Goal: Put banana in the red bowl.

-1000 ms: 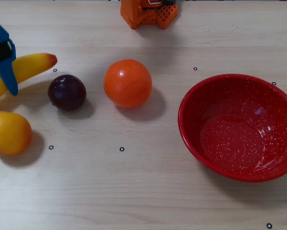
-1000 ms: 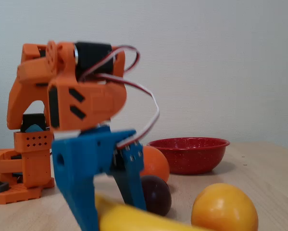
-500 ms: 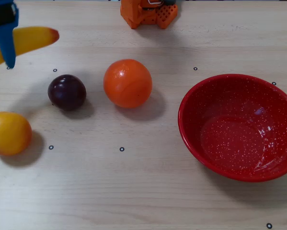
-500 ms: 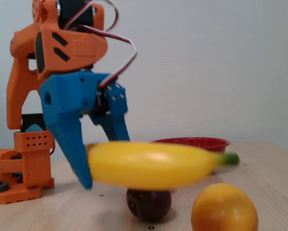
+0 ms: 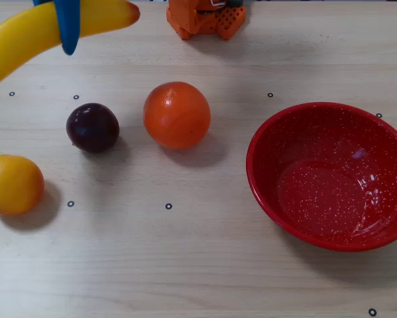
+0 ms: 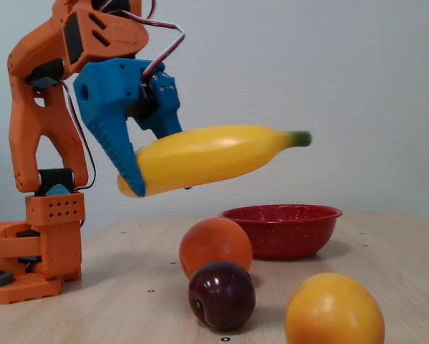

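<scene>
The counter (image 5: 205, 278) is pale wood, and the red bowl (image 5: 268, 192) sits on it at the right of the overhead view, empty, its glossy speckled inside catching the light. It is the biggest thing here and a wide, easy target.

Next in size is the banana (image 6: 214, 156), which I hold in the air well above the counter. In the fixed view it hangs nearly level, green stem pointing toward the bowl's side and tilted a little up. My gripper (image 6: 139, 168) is clamped on it near the middle, a little toward the opposite end, so both ends stick out unsupported. It looks like hard, smooth plastic: I judge it light and stiff, not fragile, but slippery, and even with a hold this near the middle it may swivel between my fingers. A grip nearer the end would be less steady. I cannot see how far my hidden finger wraps behind it.

Below lie an orange ball (image 5: 177, 114), a yellow-orange fruit (image 5: 12, 183) at the left edge of the overhead view, and a small dark plum (image 5: 93, 127). All three are apart from each other and from the bowl.
</scene>
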